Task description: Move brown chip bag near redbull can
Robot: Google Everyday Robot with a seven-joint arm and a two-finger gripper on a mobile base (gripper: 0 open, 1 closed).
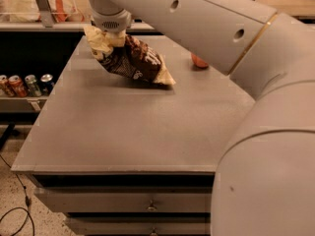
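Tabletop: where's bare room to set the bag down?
Bare: the front half of the table, from the brown chip bag to the near edge, and the left strip beside the bag. Crowded: back edge, where the gripper holds the bag, and back right, where the arm covers most of the apple.

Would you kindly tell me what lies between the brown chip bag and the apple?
In the camera view, only bare tabletop lies between the brown chip bag and the apple; the gripper holds its cream end near the table's far edge.
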